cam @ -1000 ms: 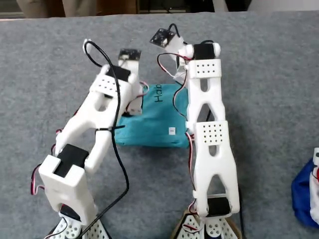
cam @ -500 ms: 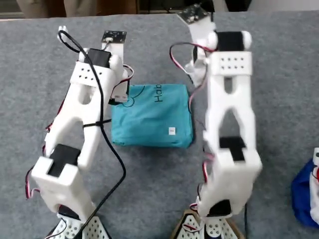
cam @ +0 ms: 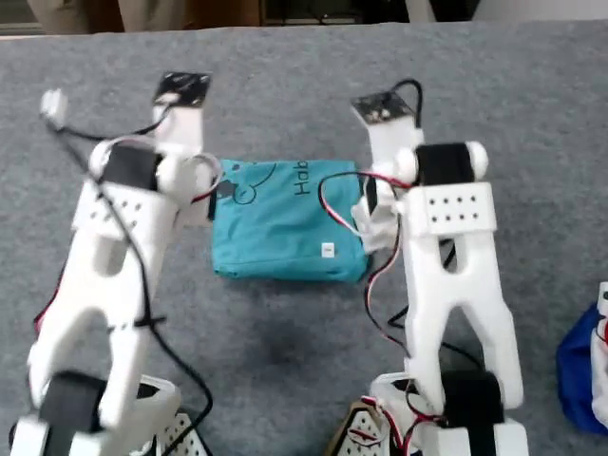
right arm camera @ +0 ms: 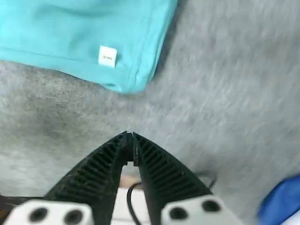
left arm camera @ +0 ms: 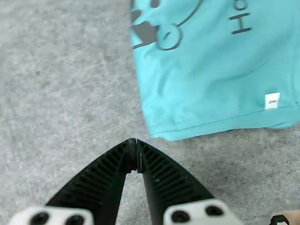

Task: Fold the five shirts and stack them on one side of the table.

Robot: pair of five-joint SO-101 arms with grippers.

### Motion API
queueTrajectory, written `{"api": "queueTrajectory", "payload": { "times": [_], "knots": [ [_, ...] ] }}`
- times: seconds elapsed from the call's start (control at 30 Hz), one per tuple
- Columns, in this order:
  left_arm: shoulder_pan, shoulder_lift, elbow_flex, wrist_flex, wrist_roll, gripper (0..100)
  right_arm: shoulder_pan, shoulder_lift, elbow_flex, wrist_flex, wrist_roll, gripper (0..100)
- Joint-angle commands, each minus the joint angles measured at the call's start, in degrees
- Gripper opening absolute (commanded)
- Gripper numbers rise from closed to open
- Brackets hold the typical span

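A folded teal shirt (cam: 285, 218) with a dark print and a small white tag lies flat on the grey table between the two arms. The left wrist view has the teal shirt (left arm camera: 211, 70) just beyond my left gripper (left arm camera: 135, 157), which is shut on nothing above bare table beside the shirt's corner. My right gripper (right arm camera: 130, 150) is also shut and empty, hovering over the table just off the teal shirt (right arm camera: 84, 33) near its tagged corner. A crumpled blue shirt (cam: 579, 366) lies at the right table edge, and its blue cloth (right arm camera: 281, 201) shows in the right wrist view.
The grey felt table (cam: 513, 123) stretches open behind and to both sides of the teal shirt. White cloth (cam: 600, 361) rests against the blue shirt at the right edge. Both arm bases stand at the near table edge.
Both arms have pulled back off the teal shirt, the left one swinging out to the left and the right one drawing toward its base. The shirt lies folded and uncovered.
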Motion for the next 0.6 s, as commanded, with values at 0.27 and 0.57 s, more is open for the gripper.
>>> {"api": "queueTrajectory", "payload": {
  "times": [0.27,0.57],
  "knots": [
    [-5.0,-14.4,14.0,-1.7,-0.6,2,-6.5,-1.3,17.7,-24.4,-33.7,0.9],
    [-5.0,-14.7,15.0,-1.2,-0.6,2,-7.5,-0.2,20.1,-29.3,-39.5,29.6]
  ]
}}
